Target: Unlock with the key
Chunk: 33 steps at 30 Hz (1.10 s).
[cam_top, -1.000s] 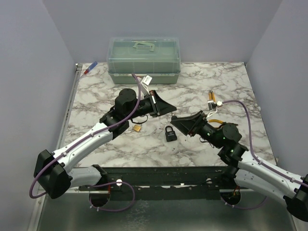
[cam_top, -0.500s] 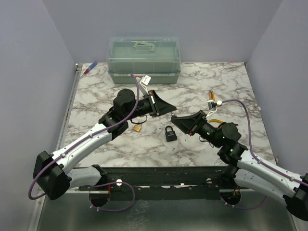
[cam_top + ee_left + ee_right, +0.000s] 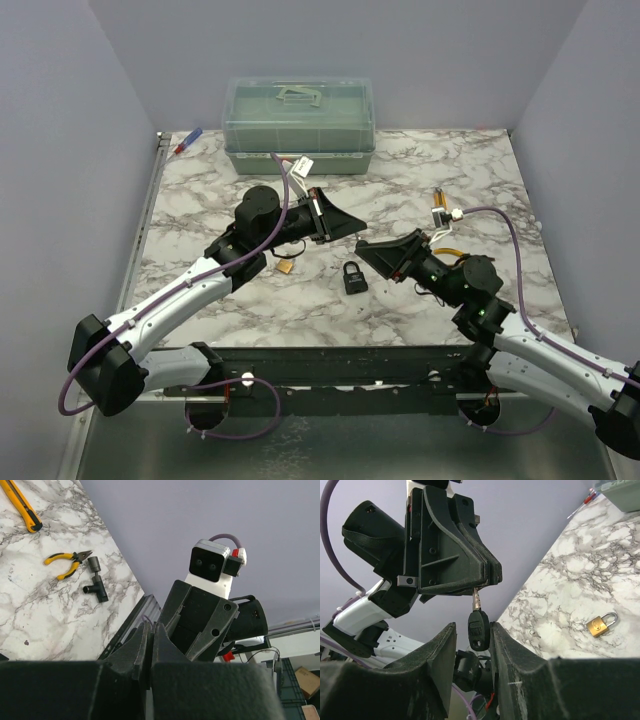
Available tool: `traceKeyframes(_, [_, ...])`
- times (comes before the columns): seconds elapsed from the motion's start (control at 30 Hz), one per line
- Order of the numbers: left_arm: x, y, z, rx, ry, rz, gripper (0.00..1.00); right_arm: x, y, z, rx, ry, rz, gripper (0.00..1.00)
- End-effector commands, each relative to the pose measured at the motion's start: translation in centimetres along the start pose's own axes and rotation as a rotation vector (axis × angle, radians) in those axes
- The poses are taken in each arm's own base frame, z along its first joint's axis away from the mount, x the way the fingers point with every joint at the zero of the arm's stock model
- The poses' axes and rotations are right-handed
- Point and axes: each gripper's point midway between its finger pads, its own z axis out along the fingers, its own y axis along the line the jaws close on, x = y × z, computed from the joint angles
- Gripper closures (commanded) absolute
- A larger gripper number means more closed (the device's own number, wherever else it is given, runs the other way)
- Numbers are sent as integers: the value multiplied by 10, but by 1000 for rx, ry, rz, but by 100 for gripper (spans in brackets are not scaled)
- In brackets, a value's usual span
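The key (image 3: 479, 629), a small one with a black head and a thin metal shaft, hangs head-down from my left gripper (image 3: 487, 580), which is shut on its shaft. In the left wrist view, my left gripper (image 3: 151, 625) shows its fingers pressed together. My right gripper (image 3: 472, 625) is open, its fingers (image 3: 440, 645) either side of the key's head. The head is close to the right-hand finger, with a gap on the other side. From above, the left gripper (image 3: 358, 228) and right gripper (image 3: 362, 246) meet tip to tip above the black padlock (image 3: 353, 277), which lies on the marble table.
A small brass padlock (image 3: 285, 266) lies left of the black one. A green toolbox (image 3: 298, 125) stands at the back. Yellow pliers (image 3: 67, 562), a yellow utility knife (image 3: 20, 507) and a black T-shaped tool (image 3: 96, 582) lie to the right. A screwdriver (image 3: 187, 142) rests at the back left.
My right gripper has stayed almost where it was, near the left gripper's tip. The left arm has stayed almost still with the key in it.
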Motion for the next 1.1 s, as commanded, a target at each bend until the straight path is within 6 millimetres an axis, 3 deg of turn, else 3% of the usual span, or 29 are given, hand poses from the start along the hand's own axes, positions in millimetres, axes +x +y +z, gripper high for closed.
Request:
traceKeyframes(0.0, [1,-4,-5,21,-3,10,100,-18,24,1,-68,-57,-2,63])
traceKeyframes(0.43, [3,0,-4,16,-1,4,100,-23,27,2,-73,-76,-7,70])
traceKeyframes(0.63, [3,5,-4,1,-9,4,100,-24,29,2,-82,-81,-6,96])
traceKeyframes(0.7, [4,10,-3,-14,-11,4,100,-24,28,1,-77,-79,-5,100])
traceKeyframes(0.8, [5,17,-2,-39,-8,4,86,-23,23,0,-59,-81,-3,100])
traceKeyframes(0.9, [7,25,-1,-65,-3,4,58,-21,18,-1,-30,-77,1,100])
traceKeyframes(1.07, [4,43,-5,-166,-21,17,24,-18,-6,-6,87,-73,14,100])
